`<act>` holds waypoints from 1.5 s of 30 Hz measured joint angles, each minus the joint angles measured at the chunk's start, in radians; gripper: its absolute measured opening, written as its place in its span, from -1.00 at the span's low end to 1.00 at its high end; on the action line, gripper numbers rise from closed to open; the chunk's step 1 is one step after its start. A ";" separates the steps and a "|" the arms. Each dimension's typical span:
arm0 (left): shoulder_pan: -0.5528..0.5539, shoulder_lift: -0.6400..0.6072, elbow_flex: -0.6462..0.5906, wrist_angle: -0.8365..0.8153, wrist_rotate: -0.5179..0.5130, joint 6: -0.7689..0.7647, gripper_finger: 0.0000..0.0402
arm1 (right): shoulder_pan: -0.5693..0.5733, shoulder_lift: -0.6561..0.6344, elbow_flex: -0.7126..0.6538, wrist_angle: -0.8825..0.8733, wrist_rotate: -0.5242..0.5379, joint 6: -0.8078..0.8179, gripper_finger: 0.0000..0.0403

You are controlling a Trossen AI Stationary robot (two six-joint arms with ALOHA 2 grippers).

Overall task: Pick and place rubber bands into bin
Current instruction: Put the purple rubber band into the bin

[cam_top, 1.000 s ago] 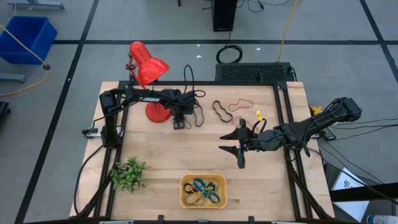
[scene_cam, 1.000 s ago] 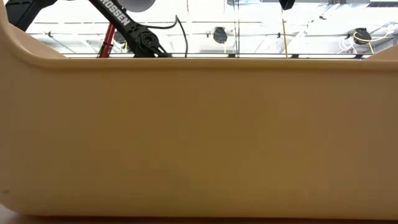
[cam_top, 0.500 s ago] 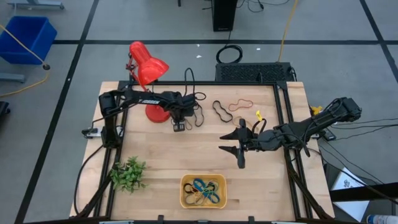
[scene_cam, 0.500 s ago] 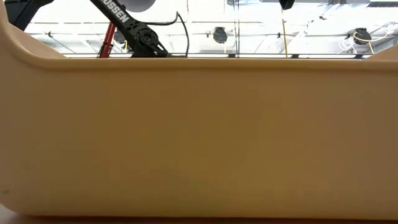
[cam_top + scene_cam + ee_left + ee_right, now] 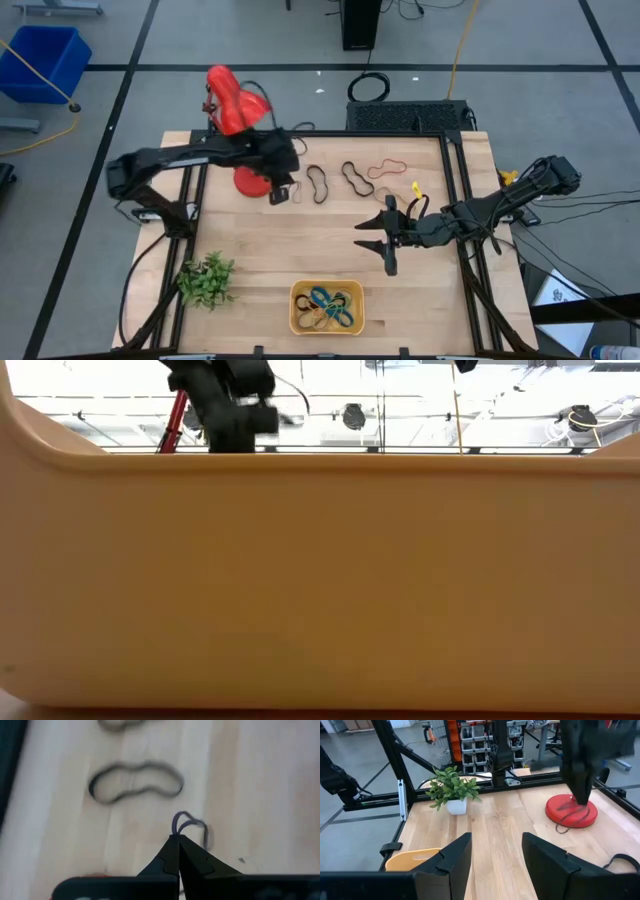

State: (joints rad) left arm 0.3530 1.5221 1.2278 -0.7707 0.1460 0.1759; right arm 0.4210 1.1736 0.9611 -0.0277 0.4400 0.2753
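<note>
My left gripper (image 5: 283, 190) hangs over the table's far left part, beside the red lamp's base (image 5: 250, 181), shut on a small dark rubber band (image 5: 188, 822). On the wood to its right lie two black bands (image 5: 318, 183) (image 5: 355, 177) and a reddish one (image 5: 386, 165). The orange-yellow bin (image 5: 326, 307) stands at the near edge with several bands in it; its wall (image 5: 320, 580) fills the low view. My right gripper (image 5: 377, 236) waits open right of the table's middle, touching nothing. My left gripper pinches a short stretch of the dark band (image 5: 178, 833) between its two fingertips (image 5: 170, 851). The fingers come from above, pointing down at the table. The band's free loop (image 5: 192, 820) sticks out past the tips; whether it is clear of the wood I cannot tell.
A red desk lamp (image 5: 238, 100) stands at the far left, and a small potted plant (image 5: 206, 280) at the near left. A yellow tag hangs on my right arm's cable. Bare wood lies between the bands and the bin.
My left gripper has shut on the dark band and risen, shifting slightly toward the table's left edge as its arm swung out that way. The black band beside it stays on the wood. My right arm has kept still.
</note>
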 joint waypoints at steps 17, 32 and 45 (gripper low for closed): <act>-0.214 -0.214 0.003 0.352 0.204 -0.141 -1.00 | 0.000 0.000 0.000 0.001 -0.027 -0.026 -0.17; -0.565 -0.214 0.003 0.529 0.071 -0.178 -1.00 | -0.004 0.000 0.000 -0.081 -0.078 -0.035 -0.17; -0.819 0.024 0.004 0.548 -0.259 -0.352 -1.00 | -0.021 0.000 0.000 -0.176 -0.077 -0.033 -0.15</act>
State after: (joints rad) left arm -0.4663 1.5463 1.2319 -0.2223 -0.1128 -0.1764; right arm 0.3996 1.1736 0.9611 -0.2037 0.3626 0.2420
